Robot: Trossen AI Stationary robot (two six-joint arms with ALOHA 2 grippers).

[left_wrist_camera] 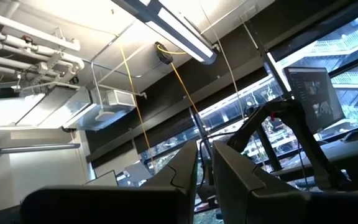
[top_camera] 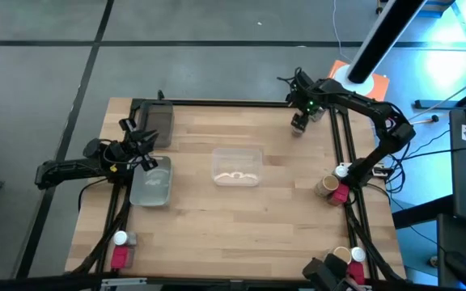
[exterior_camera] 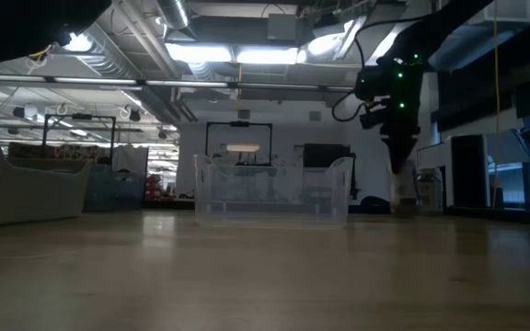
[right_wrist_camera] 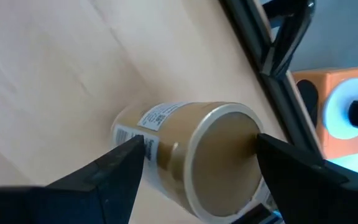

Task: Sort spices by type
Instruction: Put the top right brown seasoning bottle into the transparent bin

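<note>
My right gripper (top_camera: 299, 124) reaches to the table's far right and points steeply down, part open over a tan spice jar (right_wrist_camera: 185, 155) with a cork-coloured top. The low view shows this jar (exterior_camera: 403, 191) below the gripper (exterior_camera: 400, 158). More spices stand at the right edge: a tan jar (top_camera: 327, 187), a red one (top_camera: 340, 195) and a white-capped one (top_camera: 342, 170). Others stand at the near left (top_camera: 120, 247) and near right (top_camera: 349, 255) corners. My left gripper (top_camera: 147, 161), slightly open and holding nothing, waits raised at the left, over a clear tray (top_camera: 150, 187). My right gripper holds its two fingers open over the tan jar, one finger (right_wrist_camera: 129, 155) towards the labelled side wall and the other towards the rim of the top (right_wrist_camera: 252, 146). The fingers come from above, pointing steeply down. The jar stands upright below them; whether its base rests on the table I cannot tell.
A clear tray (top_camera: 237, 166) sits mid-table, seen also in the low view (exterior_camera: 272, 188). A dark tray (top_camera: 157, 123) lies at the far left. Black frame rails (top_camera: 342, 137) run along the right edge, close to my right gripper. Bare wood (top_camera: 241, 226) spans the near half.
</note>
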